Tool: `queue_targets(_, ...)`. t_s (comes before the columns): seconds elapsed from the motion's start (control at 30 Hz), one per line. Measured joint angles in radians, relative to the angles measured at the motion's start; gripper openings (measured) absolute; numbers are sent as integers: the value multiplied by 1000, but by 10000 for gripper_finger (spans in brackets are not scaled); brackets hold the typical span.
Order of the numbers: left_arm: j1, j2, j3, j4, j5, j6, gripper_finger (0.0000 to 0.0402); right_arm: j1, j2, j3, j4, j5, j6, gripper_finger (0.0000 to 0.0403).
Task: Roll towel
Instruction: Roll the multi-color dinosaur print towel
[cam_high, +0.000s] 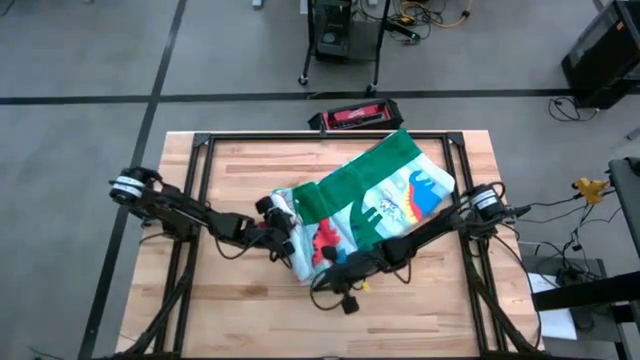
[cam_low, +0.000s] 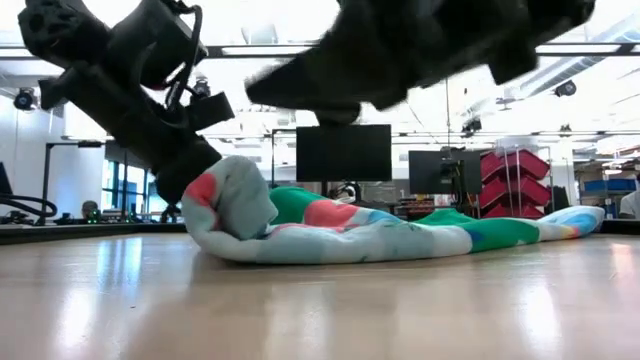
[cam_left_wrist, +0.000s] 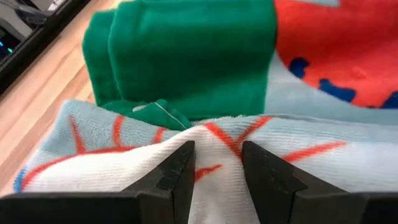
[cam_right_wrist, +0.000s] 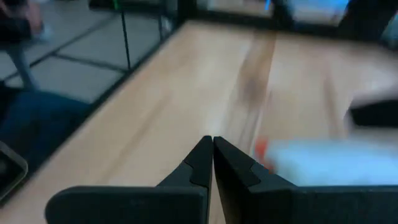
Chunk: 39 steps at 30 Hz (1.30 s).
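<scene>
Towel, folded into a long band, lies slantwise across the middle of the wooden tabletop; its green end reaches toward the far right corner, right up to the far black frame rail, and its bunched, partly rolled end sits near the centre. Bare wood stretches wide on the left of the cloth and along the whole near edge. On the right only a narrow strip remains between the towel and the rail.

From the left, the left arm reaches in low across the tabletop, bent at the elbow. The left hand meets the rolled end of the towel from the side. In the left wrist view its two dark fingers stand a little apart with a ridge of white, red-lined cloth pinched up between them, so it is clamped on the towel.

From the right, the right arm slants down over the towel's near side. The right hand hangs over bare wood just beside the cloth, fingertips pressed together, holding nothing.
</scene>
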Motion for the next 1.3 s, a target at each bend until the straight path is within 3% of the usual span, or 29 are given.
queue_targets(0.17, 0, 67, 3, 76, -19, -14, 119, -71, 66, 64, -16, 5, -35, 0)
queue_targets(0.5, -4, 95, 4, 131, -16, 13, 119, -148, 117, 103, -14, -102, -119, 0)
queue_targets(0.97, -6, 57, 2, 141, 9, 75, 119, -126, 233, 88, 53, -153, -19, 0)
queue_targets(1.3, 53, 37, 2, 118, 10, 136, 119, -126, 238, 89, 53, -156, -9, 0)
